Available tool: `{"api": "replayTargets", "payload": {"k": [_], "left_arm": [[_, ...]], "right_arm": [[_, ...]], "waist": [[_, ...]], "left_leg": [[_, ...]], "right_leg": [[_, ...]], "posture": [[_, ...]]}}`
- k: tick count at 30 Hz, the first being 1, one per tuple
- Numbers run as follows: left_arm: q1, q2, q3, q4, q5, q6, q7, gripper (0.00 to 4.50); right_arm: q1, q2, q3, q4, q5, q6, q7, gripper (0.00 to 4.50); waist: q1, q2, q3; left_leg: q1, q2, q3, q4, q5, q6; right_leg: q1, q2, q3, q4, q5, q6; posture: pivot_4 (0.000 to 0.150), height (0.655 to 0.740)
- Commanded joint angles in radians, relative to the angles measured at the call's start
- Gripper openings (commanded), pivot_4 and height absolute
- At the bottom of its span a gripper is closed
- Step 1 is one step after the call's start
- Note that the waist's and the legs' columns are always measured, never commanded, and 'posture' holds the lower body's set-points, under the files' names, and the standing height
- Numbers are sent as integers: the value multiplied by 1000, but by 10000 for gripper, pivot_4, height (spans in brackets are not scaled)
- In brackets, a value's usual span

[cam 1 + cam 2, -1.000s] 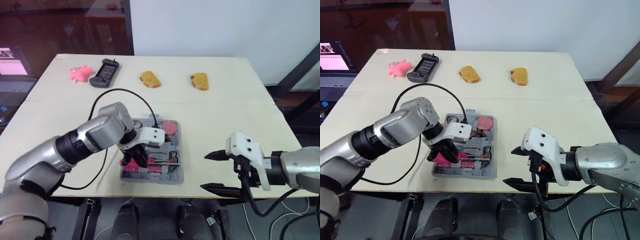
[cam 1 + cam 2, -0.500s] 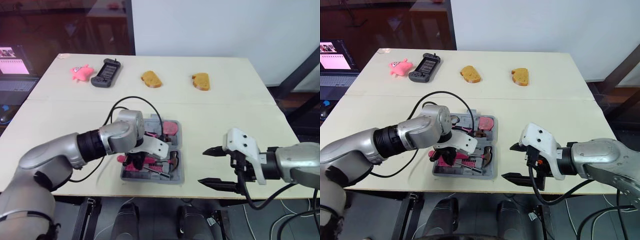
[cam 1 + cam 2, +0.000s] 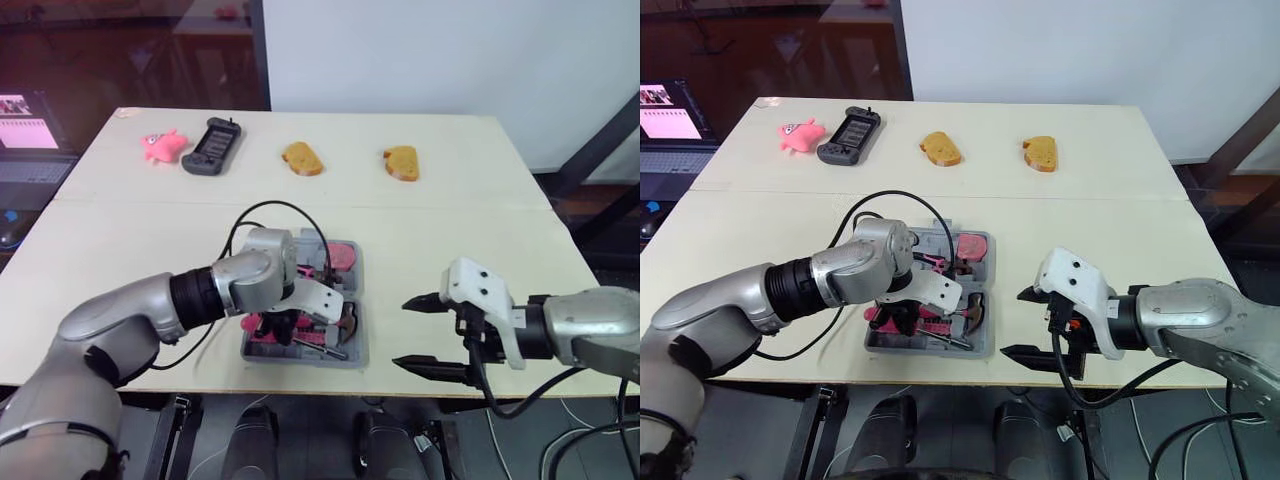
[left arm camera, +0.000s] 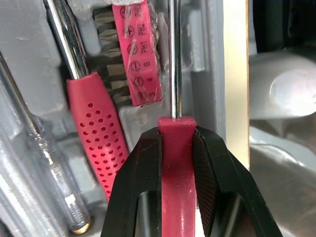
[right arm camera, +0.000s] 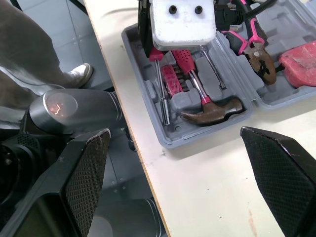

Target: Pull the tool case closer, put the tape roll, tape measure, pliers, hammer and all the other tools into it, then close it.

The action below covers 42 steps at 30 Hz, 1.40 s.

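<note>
The open grey tool case [image 3: 358,352] sits on the worktop [image 3: 480,230] by the front edge. The left pincer [image 4: 177,138] is down inside the case, its black fingers pinching the red handle of a screwdriver [image 4: 177,197]. The steel shaft runs along the slot beside the case's outer wall, just beside a red strip of bits [image 4: 140,54]. On the strip's other side lies a hammer with a dotted red grip [image 4: 96,133], and beyond that a clear-handled screwdriver [image 4: 44,153].

Also in the case are pink-handled pliers [image 5: 252,47] in the other half, and a flat red tool [image 5: 298,61] next to them — what it is, I cannot tell.

The right pincer [image 3: 404,333] hangs just to the right of the case, fingers spread wide and holding nothing.

Well beyond the case, along the worktop's far side, are a pink toy [image 3: 160,145], a black handheld device [image 3: 211,146] and two pieces of bread [image 3: 300,158] [image 3: 400,162] — all apart from one another.
</note>
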Motion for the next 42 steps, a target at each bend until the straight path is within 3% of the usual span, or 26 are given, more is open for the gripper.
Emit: {"api": "replayTargets", "payload": {"k": [1, 9, 42], "left_arm": [[4, -28, -2, -3, -4, 98, 27, 3665], [0, -52, -19, -27, -48, 183, 66, 3665], [-35, -86, -18, -58, -159, 229, 145, 3665]], "right_arm": [[-26, 17, 7, 3, -23, -28, -1, 45000], [-75, 29, 56, 36, -74, -43, 27, 45000], [-75, 43, 65, 53, -121, -34, 60, 45000]], "waist": [[-1, 0, 0], [-1, 0, 0], [3, 1, -1]], "left_leg": [[0, 0, 0, 0, 0, 0], [0, 0, 0, 0, 0, 1], [1, 0, 0, 1, -1, 1]], "right_leg": [[0, 0, 0, 0, 0, 0], [0, 0, 0, 0, 0, 0], [2, 0, 0, 0, -1, -1]], "posture": [[1500, 7207], [1500, 7207], [1500, 7207]]}}
